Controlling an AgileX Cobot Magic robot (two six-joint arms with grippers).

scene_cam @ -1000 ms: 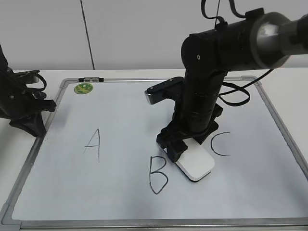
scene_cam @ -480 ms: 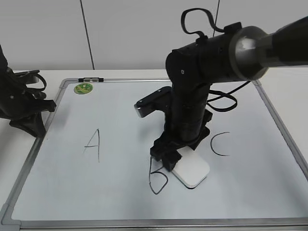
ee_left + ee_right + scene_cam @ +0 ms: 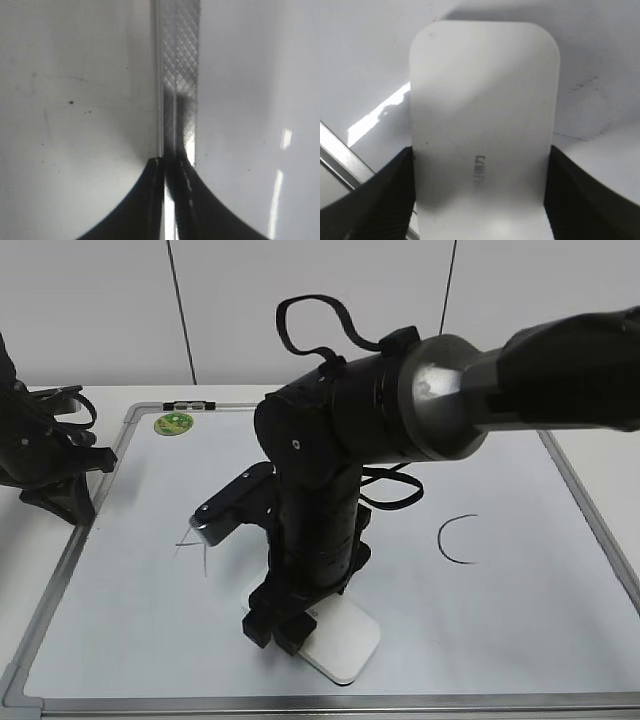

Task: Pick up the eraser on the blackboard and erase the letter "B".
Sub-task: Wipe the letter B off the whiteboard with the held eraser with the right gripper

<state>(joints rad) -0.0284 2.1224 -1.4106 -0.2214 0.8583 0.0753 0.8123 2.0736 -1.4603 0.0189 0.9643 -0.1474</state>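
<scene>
My right gripper (image 3: pixel 285 625) is shut on the white eraser (image 3: pixel 345 642) and presses it flat on the whiteboard (image 3: pixel 500 620), near its front edge. In the right wrist view the eraser (image 3: pixel 482 115) fills the space between both fingers of the right gripper (image 3: pixel 478 172). No letter "B" shows; the arm and eraser cover its area. Faint grey smears (image 3: pixel 585 82) lie beside the eraser. My left gripper (image 3: pixel 65 495) is shut and rests at the board's left frame (image 3: pixel 180 75); its jaws (image 3: pixel 170 167) hold nothing.
A black "C" (image 3: pixel 458 540) is at the right. Only a bit of the "A" (image 3: pixel 190 540) shows left of the arm. A green round magnet (image 3: pixel 173 423) sits at the far left corner. The board's metal frame (image 3: pixel 340 157) runs close to the eraser.
My right arm has swept left and toward the front edge with the eraser, across where the "B" stood. The "B" no longer shows. The left arm has not moved.
</scene>
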